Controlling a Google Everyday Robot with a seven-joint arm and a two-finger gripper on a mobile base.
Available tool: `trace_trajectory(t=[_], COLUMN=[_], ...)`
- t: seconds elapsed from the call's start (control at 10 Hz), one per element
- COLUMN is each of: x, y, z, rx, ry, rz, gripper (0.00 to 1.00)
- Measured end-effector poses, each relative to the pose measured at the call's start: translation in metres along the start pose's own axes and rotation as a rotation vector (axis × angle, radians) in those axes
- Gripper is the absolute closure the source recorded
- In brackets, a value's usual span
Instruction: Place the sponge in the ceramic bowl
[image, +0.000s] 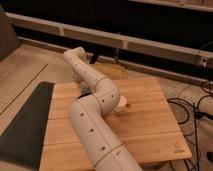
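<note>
The arm (95, 125) runs from the near edge across the wooden surface (150, 125), bends at an elbow near the middle, and reaches toward the far left corner. The hand (79, 79) sits at that far end, low over the corner and largely masked by the forearm, and is nearly shut and still closing, but it cannot be told whether it is carrying anything.

The sponge cannot be located with certainty. A flat tan object (107, 71) lies at the far edge of the surface, close to the hand, but its identity is not confirmed. The ceramic bowl is not clearly exposed either. A dark patch (86, 91) just left of the elbow may be part of it, with the arm covering the rest.

A white cup (121, 102) stands just right of the elbow. It may be the target container.

The arm's low posture over the corner and the closing hand suit a pick-up there.
</note>
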Motion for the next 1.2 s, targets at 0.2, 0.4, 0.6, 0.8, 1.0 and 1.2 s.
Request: trace_trajectory(t=[0.2,0.4,0.6,0.8,1.0,1.2], x=[-0.006,-0.023,-0.049,-0.066,-0.076,-0.082], y=[0.004,0.013,0.029,0.038,0.045,0.052], z=[-0.003,-0.020,-0.052,-0.080,-0.104,-0.137], rx=[-0.007,-0.006,0.007,0.013,0.012,0.025], ry=[-0.016,-0.075,-0.162,-0.230,-0.283,-0.324], rz=[-0.007,-0.038,-0.099,-0.136,-0.159,-0.185], gripper=[1.00,1.00,1.00,1.00,1.00,1.00])
